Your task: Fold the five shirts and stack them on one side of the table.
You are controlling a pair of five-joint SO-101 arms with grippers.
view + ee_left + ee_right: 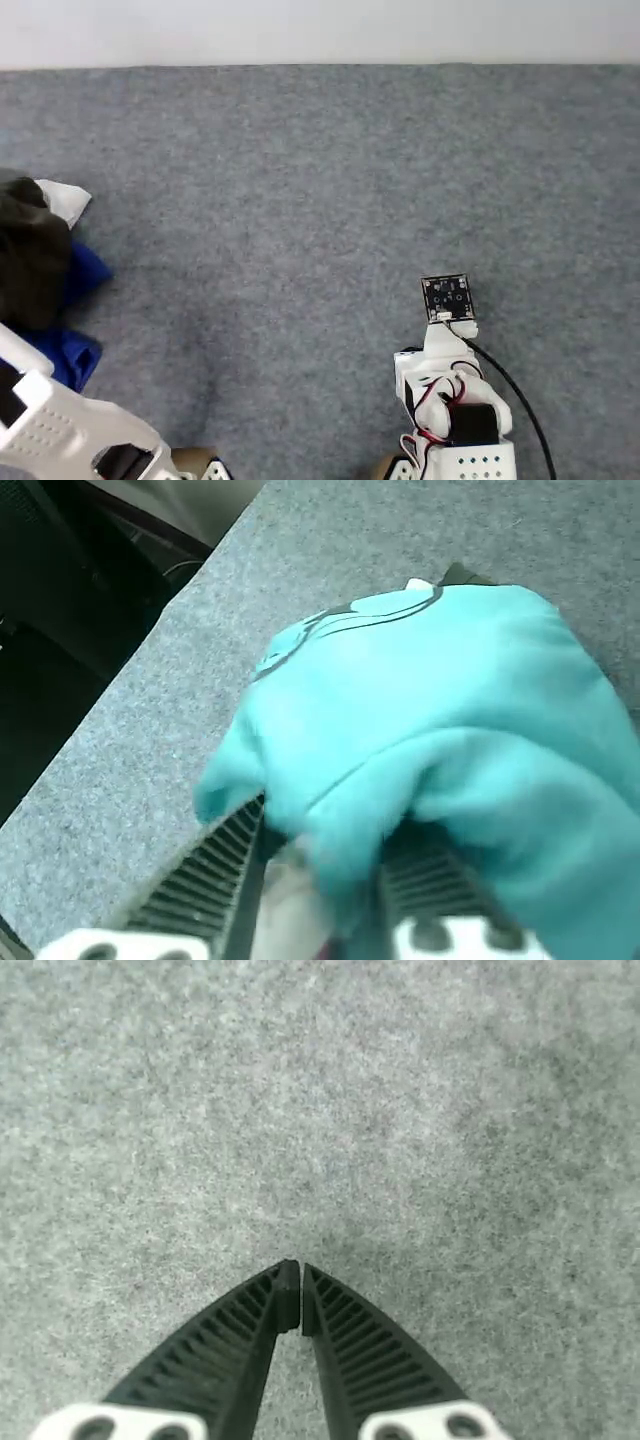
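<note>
A teal shirt (450, 710) bulges in a bunch over my left gripper (325, 855), whose fingers are opening around a fold of it near the table's edge. In the high view a heap of shirts lies at the left edge: a dark shirt (30, 260) on top, a white one (65, 200) behind it, and a blue one (85, 272) beneath. The left arm (60, 430) sits at the lower left corner. My right gripper (300, 1285) is shut on nothing, just above bare grey felt. The right arm (450, 400) stands at the lower middle right.
The grey felt table (330, 200) stretches wide between the heap and the right arm. Its far edge meets a white wall (320, 30). In the left wrist view the table's side edge (150, 640) drops off to a dark floor.
</note>
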